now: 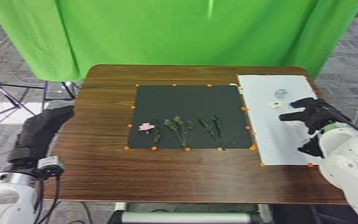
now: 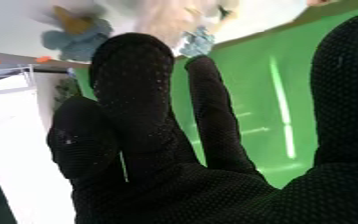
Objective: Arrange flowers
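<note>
My right hand (image 1: 307,111) is over the white sheet (image 1: 273,145) in the head view, near a small pale yellow flower (image 1: 276,104) and a light blue flower (image 1: 281,93). In the right wrist view its curled fingers belong to the partly open hand (image 2: 202,192), with a blue flower (image 2: 76,40) and a paler blue one (image 2: 196,41) beyond the fingertips. On the black sheet (image 1: 189,100) lie a pink flower (image 1: 146,127) and several green stems (image 1: 177,131). My left hand (image 1: 55,117) is beside the table's left edge.
Orange dots (image 1: 188,149) mark the edges of both sheets on the brown table (image 1: 158,172). A green curtain (image 1: 193,35) hangs behind the table's far edge. Black stands (image 1: 11,92) are on the floor at the left.
</note>
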Motion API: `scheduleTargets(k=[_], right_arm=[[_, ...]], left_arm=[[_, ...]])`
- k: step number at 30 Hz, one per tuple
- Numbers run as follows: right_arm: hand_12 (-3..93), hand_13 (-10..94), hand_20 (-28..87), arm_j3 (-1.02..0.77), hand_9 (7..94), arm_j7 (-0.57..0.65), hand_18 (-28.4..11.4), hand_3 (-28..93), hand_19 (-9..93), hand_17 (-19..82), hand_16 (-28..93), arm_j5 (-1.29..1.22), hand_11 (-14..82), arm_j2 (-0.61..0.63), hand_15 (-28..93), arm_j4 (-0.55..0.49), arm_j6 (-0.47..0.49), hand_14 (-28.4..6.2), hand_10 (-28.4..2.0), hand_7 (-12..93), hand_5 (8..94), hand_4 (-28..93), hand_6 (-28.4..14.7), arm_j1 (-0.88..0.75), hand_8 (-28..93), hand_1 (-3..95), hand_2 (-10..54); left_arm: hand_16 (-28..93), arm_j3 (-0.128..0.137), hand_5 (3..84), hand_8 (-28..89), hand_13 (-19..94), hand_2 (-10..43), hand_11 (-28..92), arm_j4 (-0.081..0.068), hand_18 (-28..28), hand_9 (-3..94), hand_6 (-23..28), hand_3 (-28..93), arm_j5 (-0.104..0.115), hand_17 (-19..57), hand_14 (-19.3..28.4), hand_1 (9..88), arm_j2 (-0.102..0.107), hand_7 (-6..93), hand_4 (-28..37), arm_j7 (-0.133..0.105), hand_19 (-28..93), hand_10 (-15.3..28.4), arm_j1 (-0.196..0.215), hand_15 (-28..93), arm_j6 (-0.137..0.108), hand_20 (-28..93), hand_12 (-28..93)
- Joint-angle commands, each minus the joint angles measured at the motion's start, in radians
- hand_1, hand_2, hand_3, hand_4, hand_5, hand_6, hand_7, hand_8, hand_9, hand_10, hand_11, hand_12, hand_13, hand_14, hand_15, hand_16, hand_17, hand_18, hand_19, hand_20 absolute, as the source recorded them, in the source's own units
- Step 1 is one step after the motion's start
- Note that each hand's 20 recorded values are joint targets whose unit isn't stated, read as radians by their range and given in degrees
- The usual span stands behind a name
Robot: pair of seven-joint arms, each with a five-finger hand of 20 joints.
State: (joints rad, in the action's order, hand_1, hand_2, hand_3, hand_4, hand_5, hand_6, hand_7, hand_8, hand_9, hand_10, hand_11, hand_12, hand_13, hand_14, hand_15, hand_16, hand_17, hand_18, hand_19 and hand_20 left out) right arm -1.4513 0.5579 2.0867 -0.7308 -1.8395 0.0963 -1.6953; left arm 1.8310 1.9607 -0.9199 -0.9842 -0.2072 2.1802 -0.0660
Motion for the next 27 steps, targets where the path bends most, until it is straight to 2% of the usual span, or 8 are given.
scheduleTargets(k=[1, 3, 7, 13, 16, 19, 24, 27], right_arm=[[14.0, 86, 47, 0.009, 46.0, 0.023, -16.0, 59, 93, 57, 24, -0.005, 5.5, -0.004, 57, 0.024, 0.096, -5.6, -18.5, 6, 45.2, -10, 0.9, -0.007, -5, 25.2, -9.5], [14.2, 85, 47, 0.02, 46.3, 0.029, -15.9, 59, 93, 57, 24, -0.002, 5.7, -0.007, 57, 0.029, 0.11, -5.6, -17.8, 6, 44.8, -11, 0.9, -0.001, -5, 27.0, -9.5], [14.6, 85, 47, 0.039, 48.4, 0.029, -15.3, 62, 93, 57, 24, -0.005, 6.3, -0.011, 58, 0.04, 0.051, -4.9, -16.1, 8, 46.0, -13, 1.2, -0.001, -6, 35.6, -9.5], [14.6, 90, 50, 0.105, 61.1, -0.008, -12.4, 65, 93, 62, 24, 0.039, 8.6, 0.008, 58, 0.066, -0.189, -2.3, -12.2, 15, 57.9, -19, 1.4, 0.013, -9, 50.5, -9.5], [18.3, 92, 51, 0.103, 72.3, -0.04, -11.1, 57, 93, 64, 25, 0.022, 6.9, 0.023, 57, 0.05, -0.193, -1.5, -10.6, 16, 69.5, -17, 1.3, 0.022, 1, 60.7, -9.5], [22.8, 94, 51, 0.107, 82.0, -0.038, -10.4, 53, 93, 66, 25, 0.026, 2.1, 0.038, 58, 0.014, -0.182, -1.0, -9.6, 16, 79.3, -16, 2.3, 0.037, 4, 66.2, -9.5], [23.0, 94, 53, 0.113, 85.0, -0.028, -10.1, 52, 93, 68, 24, -0.018, 1.5, 0.049, 60, -0.069, -0.193, -0.7, -9.3, 16, 82.1, -16, 3.0, 0.1, 4, 67.2, -9.5], [23.0, 94, 55, 0.163, 85.3, 0.008, -9.9, 53, 93, 69, 24, -0.17, 1.5, -0.012, 61, -0.107, -0.22, -0.4, -9.3, 15, 82.3, -16, 3.0, 0.207, 4, 66.7, -9.5]], left_arm=[[2, -0.009, 50.4, -6, 29, -1.8, 16, -0.007, 9.8, 44.0, 3.3, 66, -0.01, 2.1, 14.9, 21.0, -0.007, 15.3, -23.8, -0.001, 2, 13.6, -0.001, 7, 0.005, 14, 11], [2, -0.007, 50.4, -6, 29, -1.8, 16, -0.007, 9.8, 44.0, 3.2, 65, -0.029, 2.1, 14.9, 21.0, -0.006, 15.2, -23.8, 0.006, 2, 13.5, -0.001, 7, 0.009, 14, 11], [2, -0.008, 50.4, -6, 29, -1.7, 16, -0.008, 9.8, 44.0, 3.3, 65, -0.034, 2.1, 14.9, 21.1, -0.005, 15.2, -23.7, 0.009, 2, 13.6, -0.008, 7, 0.02, 14, 11], [2, -0.009, 50.4, -6, 29, -1.7, 16, -0.009, 9.8, 44.0, 3.3, 65, -0.033, 2.1, 14.9, 21.1, -0.005, 15.0, -23.7, 0.009, 2, 13.6, -0.011, 7, 0.019, 14, 11], [2, -0.011, 50.5, -6, 29, -1.6, 16, -0.012, 9.8, 43.9, 3.4, 65, -0.032, 2.1, 14.9, 21.2, 0.003, 15.0, -23.7, 0.003, 2, 13.6, -0.014, 7, 0.016, 14, 11], [2, -0.012, 50.4, -6, 29, -1.6, 16, -0.016, 9.8, 43.9, 3.3, 65, -0.034, 2.0, 14.9, 21.2, 0.011, 15.1, -23.7, 0.015, 2, 13.6, -0.025, 7, 0.024, 14, 11], [2, -0.003, 50.4, -6, 29, -1.6, 16, -0.017, 9.7, 43.8, 3.3, 65, -0.033, 2.0, 14.9, 21.2, 0.025, 15.1, -23.7, 0.021, 2, 13.4, -0.035, 7, 0.027, 14, 11], [2, 0.021, 50.5, -6, 29, -1.5, 16, -0.007, 9.7, 43.8, 3.3, 65, -0.025, 2.0, 14.9, 21.2, 0.031, 15.1, -23.7, 0.027, 2, 13.5, -0.015, 7, 0.021, 14, 11]])
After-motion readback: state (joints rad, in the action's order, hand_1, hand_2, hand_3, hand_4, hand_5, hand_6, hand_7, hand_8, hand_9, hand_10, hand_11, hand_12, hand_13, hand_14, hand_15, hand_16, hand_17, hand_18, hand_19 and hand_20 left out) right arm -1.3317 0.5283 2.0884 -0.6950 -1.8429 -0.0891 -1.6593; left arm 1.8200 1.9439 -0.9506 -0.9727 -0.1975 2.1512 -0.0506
